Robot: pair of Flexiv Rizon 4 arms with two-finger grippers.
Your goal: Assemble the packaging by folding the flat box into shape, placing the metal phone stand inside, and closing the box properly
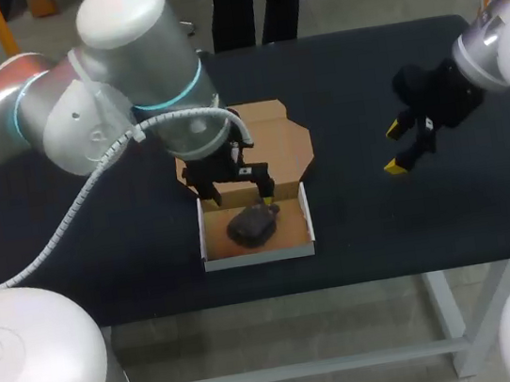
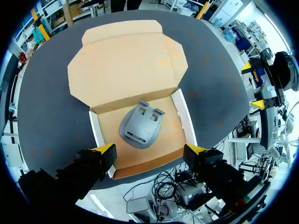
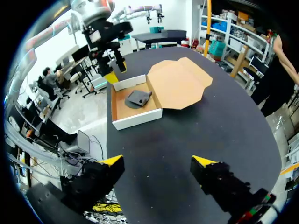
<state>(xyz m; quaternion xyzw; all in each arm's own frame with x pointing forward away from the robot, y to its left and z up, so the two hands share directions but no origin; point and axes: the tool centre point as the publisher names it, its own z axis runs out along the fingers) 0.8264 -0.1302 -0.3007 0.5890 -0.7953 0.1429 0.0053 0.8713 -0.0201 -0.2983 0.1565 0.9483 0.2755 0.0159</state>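
Note:
The cardboard box [image 1: 304,232] stands formed near the table's front edge, white outside and brown inside, its lid [image 1: 281,140] lying open and flat behind it. The grey metal phone stand [image 1: 252,226] rests inside the tray, also seen as the stand [image 2: 141,128] and the stand [image 3: 138,98]. My left gripper [image 1: 236,192] hovers open just above the box [image 2: 184,116], its fingers apart with nothing between them. My right gripper [image 1: 403,146] hangs open over bare table to the right, well away from the box [image 3: 135,116]. In the right wrist view the left gripper [image 3: 112,70] shows above the box.
The black table [image 1: 411,217] has free room on its right side and at the left. The lid [image 2: 126,60] covers the table behind the tray. A person stands beyond the far edge, not touching anything.

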